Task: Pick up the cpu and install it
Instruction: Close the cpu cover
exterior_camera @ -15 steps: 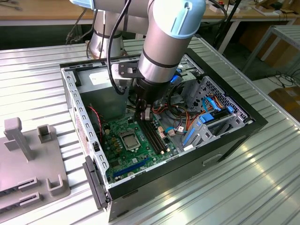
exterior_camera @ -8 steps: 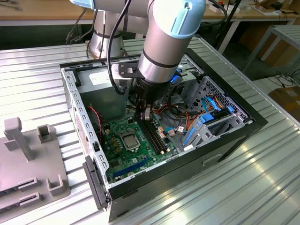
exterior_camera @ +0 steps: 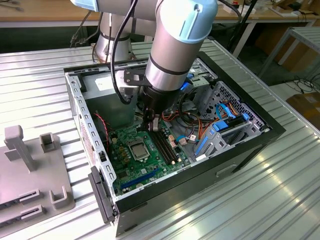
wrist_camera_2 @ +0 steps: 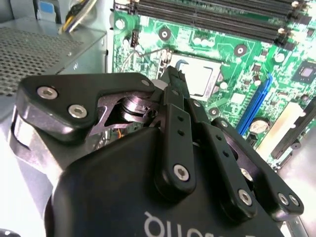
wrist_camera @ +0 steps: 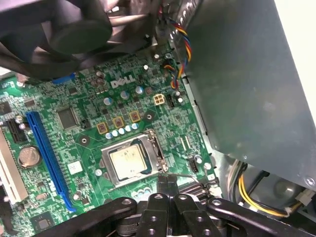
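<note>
One grey robot arm reaches down into an open black desktop computer case (exterior_camera: 270, 131) that lies on its side on a ribbed metal table (exterior_camera: 280, 200). At its tip, the black two-fingered gripper (exterior_camera: 154, 123) hangs just above the green motherboard (exterior_camera: 131, 165), beside the long black memory slots (exterior_camera: 165, 145).

The cpu, a small flat square chip with a pale silver-grey metal top (wrist_camera: 129, 162), lies inside the silver metal socket frame (wrist_camera: 157, 149) near the middle of the board. In the first wrist view its top is fully exposed, and the frame's thin wire lever (wrist_camera: 183, 177) runs past one corner. In the second wrist view the same chip (wrist_camera_2: 200, 76) sits just beyond the fingertips (wrist_camera_2: 174, 78).

The black fingers are pressed together, with no gap between them and nothing held (both wrist views show the pads meeting). The fingertips stand near the socket's edge, apart from the chip; whether they touch the lever cannot be told.

Judging from this, the chip is already placed in its socket, so the picking-up step looks finished and the installing step is in hand. What seems left is securing the chip, which would call for careful, light contact at the lever, since the socket is delicate and small parts crowd the board.

To the exterior view's left, a grey plastic fixture (exterior_camera: 30, 165) rests on the table.
</note>
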`<state>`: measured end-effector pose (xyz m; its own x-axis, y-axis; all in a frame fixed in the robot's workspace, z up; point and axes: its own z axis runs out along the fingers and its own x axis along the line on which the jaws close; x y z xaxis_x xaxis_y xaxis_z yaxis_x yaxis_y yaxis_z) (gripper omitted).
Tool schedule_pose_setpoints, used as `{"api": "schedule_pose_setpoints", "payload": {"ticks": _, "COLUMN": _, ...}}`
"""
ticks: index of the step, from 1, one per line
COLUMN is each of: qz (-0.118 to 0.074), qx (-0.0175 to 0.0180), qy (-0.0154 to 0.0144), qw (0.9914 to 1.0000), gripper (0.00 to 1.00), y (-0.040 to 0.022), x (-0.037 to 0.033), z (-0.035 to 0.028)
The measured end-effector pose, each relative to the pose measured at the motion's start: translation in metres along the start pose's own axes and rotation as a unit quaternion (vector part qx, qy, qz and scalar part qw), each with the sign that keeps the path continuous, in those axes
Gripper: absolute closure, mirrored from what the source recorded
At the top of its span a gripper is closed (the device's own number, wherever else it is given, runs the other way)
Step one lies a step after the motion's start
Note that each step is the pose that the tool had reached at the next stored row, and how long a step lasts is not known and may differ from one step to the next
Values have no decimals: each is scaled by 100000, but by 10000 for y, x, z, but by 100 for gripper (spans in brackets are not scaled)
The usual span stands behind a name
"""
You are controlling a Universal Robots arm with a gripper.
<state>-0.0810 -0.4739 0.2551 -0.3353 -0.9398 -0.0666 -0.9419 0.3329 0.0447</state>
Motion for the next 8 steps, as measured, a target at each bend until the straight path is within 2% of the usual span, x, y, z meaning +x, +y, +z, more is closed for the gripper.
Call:
{"api": "schedule_pose_setpoints", "payload": {"ticks": 4, "qz": 4, "qx": 39, "qy": 103, "qw": 100000, "gripper": 89, "y": 37, "x": 32, "z": 15}}
{"api": "schedule_pose_setpoints", "payload": {"ticks": 8, "qz": -2, "qx": 30, "qy": 143, "qw": 100000, "gripper": 89, "y": 40, "x": 36, "z": 18}}
